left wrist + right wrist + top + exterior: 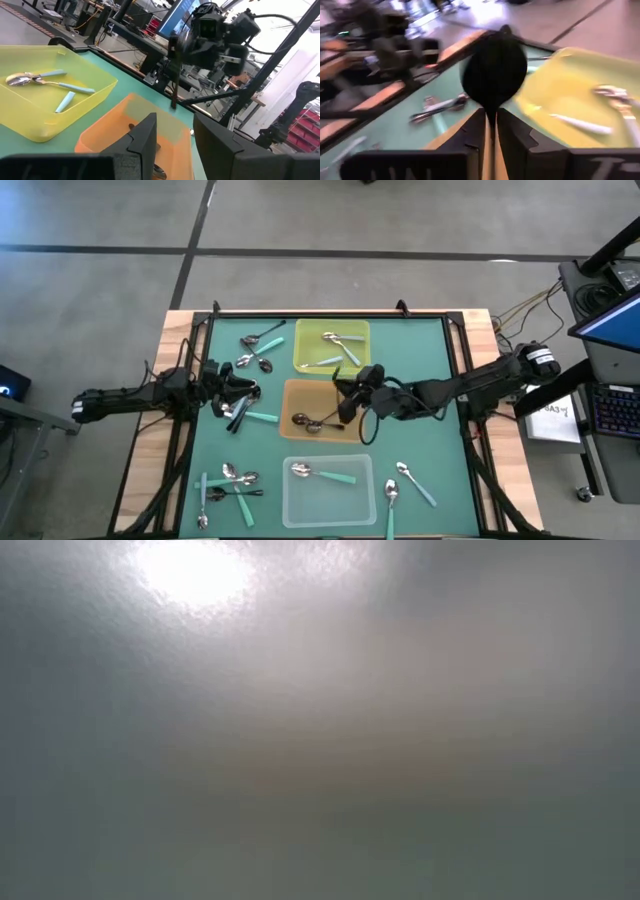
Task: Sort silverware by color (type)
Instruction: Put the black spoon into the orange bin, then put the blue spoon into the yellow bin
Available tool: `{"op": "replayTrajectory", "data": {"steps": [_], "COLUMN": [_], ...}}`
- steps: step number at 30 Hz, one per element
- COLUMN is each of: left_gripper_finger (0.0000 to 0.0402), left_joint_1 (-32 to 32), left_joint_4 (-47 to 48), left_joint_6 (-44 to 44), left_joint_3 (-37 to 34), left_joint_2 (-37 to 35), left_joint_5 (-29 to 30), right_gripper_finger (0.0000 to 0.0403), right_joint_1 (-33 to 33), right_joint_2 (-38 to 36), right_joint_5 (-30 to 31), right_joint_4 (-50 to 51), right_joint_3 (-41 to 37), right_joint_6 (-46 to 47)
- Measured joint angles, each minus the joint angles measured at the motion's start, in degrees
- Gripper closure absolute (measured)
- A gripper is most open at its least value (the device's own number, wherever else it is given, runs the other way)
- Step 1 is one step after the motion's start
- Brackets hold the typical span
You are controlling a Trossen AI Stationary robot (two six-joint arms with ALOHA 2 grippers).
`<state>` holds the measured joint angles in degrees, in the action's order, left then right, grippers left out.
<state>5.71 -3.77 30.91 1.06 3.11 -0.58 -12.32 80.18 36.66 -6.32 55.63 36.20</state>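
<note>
In the high view the yellow tray (305, 340) holds a few spoons, the orange tray (295, 395) two dark spoons (310, 422), and the clear tray (300, 500) a teal-handled spoon (328, 474). My right gripper (350, 392) hangs over the orange tray, shut on a black spoon (495, 70). My left gripper (236, 392) is open over the mat left of the orange tray, above loose spoons (240, 416). Its fingers (145, 140) stand apart with nothing between them. The low view shows only haze. My right gripper pinches the black spoon by its handle (491, 120) between the two fingers, with the bowl (495, 67) sticking out past the fingertips. The spoon is lifted clear above the orange tray and, in the left wrist view, hangs down below the gripper (173, 85).
Loose spoons lie on the green mat: a group near the far left (256, 350), a cluster at the near left (226, 482), and two right of the clear tray (410, 482). A black frame (455, 330) borders the mat. The three trays sit in a row down the middle.
</note>
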Motion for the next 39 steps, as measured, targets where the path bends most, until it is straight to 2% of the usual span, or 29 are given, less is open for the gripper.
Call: {"op": "replayTrajectory", "data": {"steps": [4, 10, 12, 20, 26, 35, 39], "left_gripper_finger": [0.029, 0.029, 0.029, 0.029, 0.029, 0.029, 0.029], "left_joint_1": [0.01, 0.01, 0.01, 0.01, -0.01, 0.01, -0.01], "left_joint_4": [-0.02, -0.03, -0.04, -0.02, -0.02, 0.0, 0.02], "left_joint_6": [0.0, 0.0, -0.01, 0.0, 0.01, -0.01, 0.01], "left_joint_3": [0.0, 0.0, 0.0, 0.0, 0.0, 0.0, 0.0], "left_joint_2": [-0.04, -0.02, -0.03, -0.02, -0.04, -0.02, -0.02], "left_joint_5": [0.0, -0.01, 0.0, -0.01, 0.0, 0.0, -0.02], "right_gripper_finger": [0.0331, 0.0296, 0.0289, 0.0293, 0.0298, 0.0298, 0.0298], "right_joint_1": [-0.03, -0.13, -0.48, -1.21, -7.88, -20.39, -23.38], "right_joint_2": [1.64, 2.0, 1.38, -1.95, -2.07, -2.01, -0.35], "right_joint_5": [-5.21, -5.42, -6.77, -30.09, -43.52, -45.21, -44.61], "right_joint_4": [0.15, 0.23, 1.37, 18.5, 34.72, 44.85, 48.52], "right_joint_3": [1.02, 1.43, 1.42, 1.41, 1.41, 1.37, 1.17], "right_joint_6": [-3.35, -3.56, 0.48, 27.73, 45.35, 67.82, 73.4]}}
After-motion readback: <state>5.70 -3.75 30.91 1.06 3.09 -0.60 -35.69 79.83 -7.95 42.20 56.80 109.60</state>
